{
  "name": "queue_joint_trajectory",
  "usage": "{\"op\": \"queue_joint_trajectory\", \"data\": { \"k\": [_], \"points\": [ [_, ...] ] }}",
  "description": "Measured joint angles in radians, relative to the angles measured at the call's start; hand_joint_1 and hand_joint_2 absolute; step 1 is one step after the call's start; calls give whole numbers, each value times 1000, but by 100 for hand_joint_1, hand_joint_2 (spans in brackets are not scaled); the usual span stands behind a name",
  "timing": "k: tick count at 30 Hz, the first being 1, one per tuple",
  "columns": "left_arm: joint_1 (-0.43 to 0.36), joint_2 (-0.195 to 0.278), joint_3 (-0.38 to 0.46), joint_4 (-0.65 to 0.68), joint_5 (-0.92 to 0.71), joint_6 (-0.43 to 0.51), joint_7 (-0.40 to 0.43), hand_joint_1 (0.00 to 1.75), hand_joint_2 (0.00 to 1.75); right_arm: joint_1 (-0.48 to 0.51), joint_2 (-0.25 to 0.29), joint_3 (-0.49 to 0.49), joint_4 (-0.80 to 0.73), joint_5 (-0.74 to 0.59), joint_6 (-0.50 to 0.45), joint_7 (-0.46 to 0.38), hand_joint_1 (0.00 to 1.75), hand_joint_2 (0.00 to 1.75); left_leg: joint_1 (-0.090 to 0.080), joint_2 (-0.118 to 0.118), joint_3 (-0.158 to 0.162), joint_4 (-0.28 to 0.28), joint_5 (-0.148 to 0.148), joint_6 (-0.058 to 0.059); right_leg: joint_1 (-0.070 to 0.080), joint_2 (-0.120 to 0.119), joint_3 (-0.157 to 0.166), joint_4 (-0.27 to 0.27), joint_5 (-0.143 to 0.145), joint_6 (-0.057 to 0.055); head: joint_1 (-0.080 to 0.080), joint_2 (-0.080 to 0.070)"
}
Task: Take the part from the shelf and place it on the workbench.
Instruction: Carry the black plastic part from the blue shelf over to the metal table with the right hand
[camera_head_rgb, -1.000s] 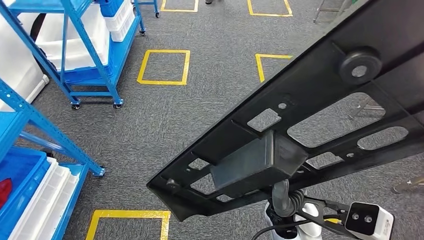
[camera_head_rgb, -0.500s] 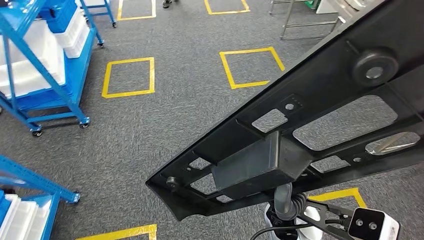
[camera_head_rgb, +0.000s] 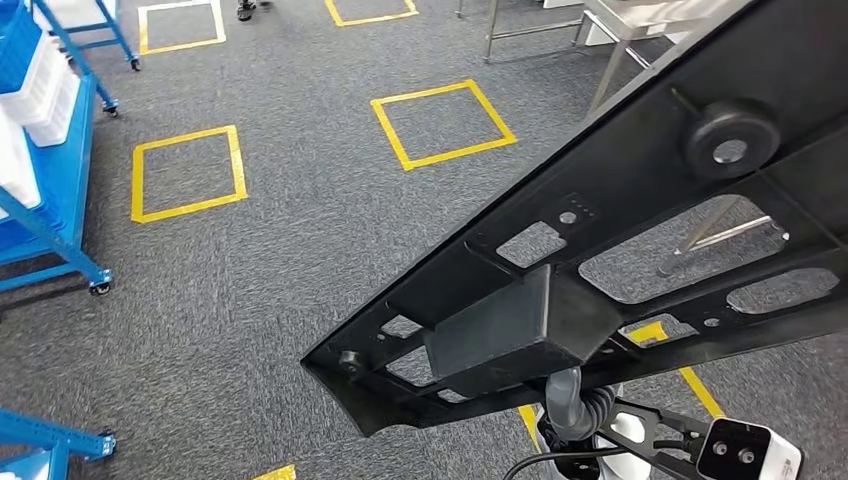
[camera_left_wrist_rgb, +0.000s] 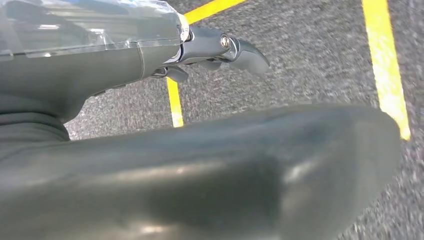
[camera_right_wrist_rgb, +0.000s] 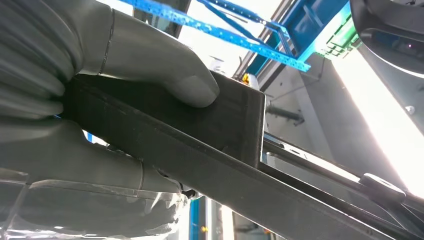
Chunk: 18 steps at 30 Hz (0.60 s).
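The part (camera_head_rgb: 640, 180) is a long black plastic panel with cut-outs, a round boss and a box-shaped block. It slants across the right half of the head view, held up above the grey carpet. My right hand (camera_right_wrist_rgb: 75, 80) grips it from underneath, with the thumb (camera_right_wrist_rgb: 170, 80) pressed on the block and the fingers wrapped round the panel's edge (camera_right_wrist_rgb: 215, 165). My left hand (camera_left_wrist_rgb: 150, 160) hangs over the carpet, holding nothing, with its thumb and dark fingers (camera_left_wrist_rgb: 240, 50) apart.
A metal-framed table (camera_head_rgb: 610, 30) stands at the upper right, one leg (camera_head_rgb: 720, 232) showing through a cut-out. Blue wheeled shelving (camera_head_rgb: 55, 200) with white bins lines the left edge. Yellow tape squares (camera_head_rgb: 443, 122) mark the carpet. A person's feet (camera_head_rgb: 250, 8) are at the top.
The camera has turned: shelves and tape squares slide left, and the metal table comes in at the upper right. The part keeps its place in my right hand's grip.
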Motion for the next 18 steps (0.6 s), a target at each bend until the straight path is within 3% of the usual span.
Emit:
{"op": "queue_joint_trajectory", "data": {
  "k": [1,3,5,7,9,10,11,12,14,16,18],
  "points": [
    [0,-3,0,0,2,0,1,0,0,-6,-3,5,1,-1,-5,0,175,175,0,9,3,0,-2,-5,6,-10,9,-19,0,-5,0,0],
    [-2,-9,0,0,8,0,2,0,0,-14,-9,15,3,-4,-12,0,175,175,0,26,8,-3,-6,-15,7,10,11,-27,2,-13,0,0],
    [-7,-13,1,0,17,0,1,0,0,-22,-16,26,7,-9,-16,0,175,175,2,-5,5,21,-26,-24,0,33,20,-42,10,-22,0,0],
    [-6,-16,3,0,21,0,0,0,0,-36,-22,39,15,-12,-24,0,175,175,5,-60,-39,120,-81,-29,-6,56,26,-50,14,-29,0,0],
    [0,-18,4,0,22,0,0,0,0,-44,-28,50,23,-12,-33,1,175,175,5,-78,-105,250,-131,-33,-7,83,27,-49,14,-32,0,0],
    [2,-18,4,0,22,0,0,0,0,-45,-32,54,27,-12,-36,1,175,175,6,-79,-125,279,-131,-34,-7,98,27,-47,14,-31,0,0],
    [3,-18,4,0,23,0,0,0,0,-45,-35,58,30,-12,-38,1,175,175,6,-81,-125,269,-111,-35,-8,113,28,-45,12,-29,0,0],
    [4,-18,4,0,23,0,0,0,0,-46,-38,60,33,-12,-39,1,175,175,8,-85,-107,219,-73,-36,-9,127,29,-41,10,-27,0,0],
    [4,-19,4,0,23,0,0,0,0,-50,-43,64,36,-12,-42,1,175,175,15,-127,-49,79,-6,-37,-11,152,26,-30,4,-17,0,0],
    [4,-20,5,0,22,0,1,0,0,-54,-47,67,38,-10,-47,1,175,175,18,-163,-20,11,12,-33,-13,174,16,-20,2,-5,0,0],
    [3,-21,5,0,22,-1,3,0,0,-57,-52,71,39,-8,-58,2,175,175,16,-155,-19,8,10,-22,-15,195,8,-20,5,7,0,0]
  ]
}}
